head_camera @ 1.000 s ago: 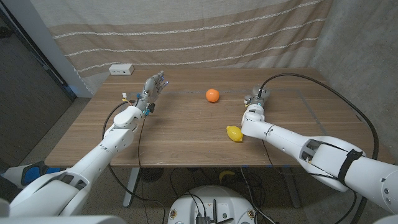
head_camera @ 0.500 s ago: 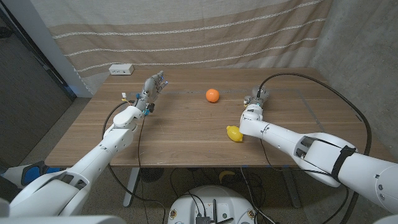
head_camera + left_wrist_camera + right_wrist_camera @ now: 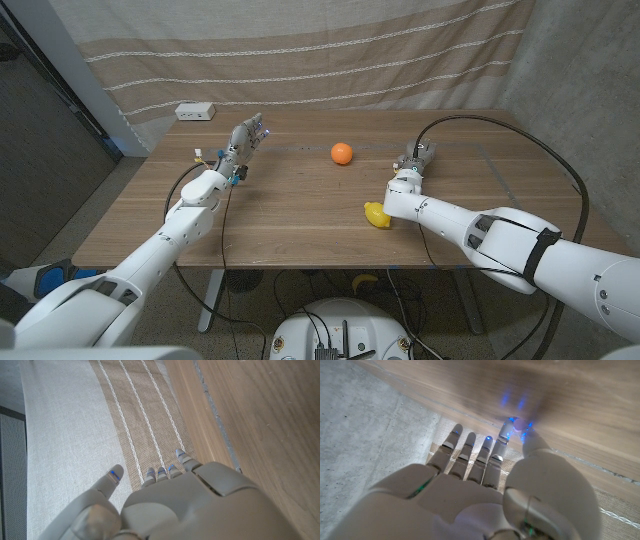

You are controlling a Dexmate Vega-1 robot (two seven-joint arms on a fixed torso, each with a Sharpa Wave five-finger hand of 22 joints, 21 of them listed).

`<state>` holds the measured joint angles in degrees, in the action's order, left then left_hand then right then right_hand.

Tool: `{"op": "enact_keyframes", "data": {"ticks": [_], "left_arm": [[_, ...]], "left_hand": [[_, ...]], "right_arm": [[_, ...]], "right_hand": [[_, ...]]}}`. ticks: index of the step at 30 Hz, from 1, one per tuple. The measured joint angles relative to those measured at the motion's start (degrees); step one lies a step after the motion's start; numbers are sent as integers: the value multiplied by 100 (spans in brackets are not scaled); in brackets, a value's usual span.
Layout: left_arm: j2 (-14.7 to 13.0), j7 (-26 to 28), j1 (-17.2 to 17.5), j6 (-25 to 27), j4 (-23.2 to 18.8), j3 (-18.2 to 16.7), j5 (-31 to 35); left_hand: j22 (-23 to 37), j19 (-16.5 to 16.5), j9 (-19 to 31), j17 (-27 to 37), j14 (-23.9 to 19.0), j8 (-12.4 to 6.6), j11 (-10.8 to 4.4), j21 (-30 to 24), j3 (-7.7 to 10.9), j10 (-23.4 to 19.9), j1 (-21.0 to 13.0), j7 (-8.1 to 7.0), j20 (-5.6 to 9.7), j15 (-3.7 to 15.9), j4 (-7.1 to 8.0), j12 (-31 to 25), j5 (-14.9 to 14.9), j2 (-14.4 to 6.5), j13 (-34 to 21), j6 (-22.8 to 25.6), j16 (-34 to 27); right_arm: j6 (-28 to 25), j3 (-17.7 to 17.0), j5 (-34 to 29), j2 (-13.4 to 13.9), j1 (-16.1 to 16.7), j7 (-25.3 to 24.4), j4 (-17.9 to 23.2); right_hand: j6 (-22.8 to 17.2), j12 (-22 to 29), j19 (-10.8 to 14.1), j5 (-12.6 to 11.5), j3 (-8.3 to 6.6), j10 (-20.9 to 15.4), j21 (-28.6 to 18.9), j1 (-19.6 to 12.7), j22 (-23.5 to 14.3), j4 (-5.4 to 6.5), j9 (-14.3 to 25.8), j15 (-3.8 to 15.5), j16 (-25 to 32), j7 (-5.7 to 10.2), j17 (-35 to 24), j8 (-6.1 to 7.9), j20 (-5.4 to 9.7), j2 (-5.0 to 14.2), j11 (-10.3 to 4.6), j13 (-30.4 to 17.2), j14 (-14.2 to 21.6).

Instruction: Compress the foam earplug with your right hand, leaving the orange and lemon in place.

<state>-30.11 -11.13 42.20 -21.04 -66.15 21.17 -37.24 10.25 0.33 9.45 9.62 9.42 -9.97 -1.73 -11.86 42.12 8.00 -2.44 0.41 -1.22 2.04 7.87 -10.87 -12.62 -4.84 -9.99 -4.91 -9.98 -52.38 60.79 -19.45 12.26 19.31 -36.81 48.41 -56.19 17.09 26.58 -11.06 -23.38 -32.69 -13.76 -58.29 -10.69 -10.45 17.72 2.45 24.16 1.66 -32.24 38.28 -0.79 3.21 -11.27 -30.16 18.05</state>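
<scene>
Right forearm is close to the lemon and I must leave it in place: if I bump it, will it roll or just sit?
The lemon lies on its side on the bare wooden table, against the right forearm. Its oval shape would probably make it wobble or pivot, not roll straight. It looks firm, so likely slides on the smooth wood.

Soft even light, faint shadows, rt wrist view blurry

The foam earplug (image 3: 519, 424) shows only as a small pale, blurred nub between the thumb and a fingertip of the right hand (image 3: 485, 485), too indistinct to tell whether it is squashed. In the head view the right hand (image 3: 413, 160) is too small to tell what it holds. The lemon (image 3: 376, 214) is partly hidden behind the right forearm.
</scene>
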Motion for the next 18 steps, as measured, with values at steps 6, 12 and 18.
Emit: {"op": "enact_keyframes", "data": {"ticks": [6, 12, 18], "left_arm": [[-6, 1, 5, -12, -11, -3, 0], [-11, 1, 12, -15, -21, -7, -1], [-13, -5, 12, -19, -22, -8, -3]], "left_hand": [[0, 0, 0, 0, 0, 0, 0, 0, 0, 0, 0, 0, 0, 0, 0, 0, 0, 0, 0, 0, 0], [0, 0, 0, 0, 0, 0, 0, 0, 0, 0, 0, 0, 0, 0, 0, 0, 0, 0, 0, 0, 0], [0, 0, 0, 0, 0, 0, 0, 0, 0, 0, 0, 0, 0, 0, 0, 0, 0, 0, 0, 0, 0]], "right_arm": [[45, 37, 2, 95, 36, -12, 126], [132, 48, -27, 163, 83, -86, 212], [329, -5, -53, 192, 150, -300, 245]], "right_hand": [[-75, 14, 67, 4, -94, -132, -5, -153, 0, 4, -96, -11, 0, -54, 43, -9, 106, 20, -71, -28, 95], [-165, 55, 144, 20, -204, -244, -47, -208, 0, 2, -184, 1, -46, -124, 139, -47, 183, 73, -41, -28, 205], [-196, 59, 144, 21, -236, -316, -65, -280, 0, 18, -232, -10, -46, -134, 182, -90, 183, 27, -9, -28, 256]]}}
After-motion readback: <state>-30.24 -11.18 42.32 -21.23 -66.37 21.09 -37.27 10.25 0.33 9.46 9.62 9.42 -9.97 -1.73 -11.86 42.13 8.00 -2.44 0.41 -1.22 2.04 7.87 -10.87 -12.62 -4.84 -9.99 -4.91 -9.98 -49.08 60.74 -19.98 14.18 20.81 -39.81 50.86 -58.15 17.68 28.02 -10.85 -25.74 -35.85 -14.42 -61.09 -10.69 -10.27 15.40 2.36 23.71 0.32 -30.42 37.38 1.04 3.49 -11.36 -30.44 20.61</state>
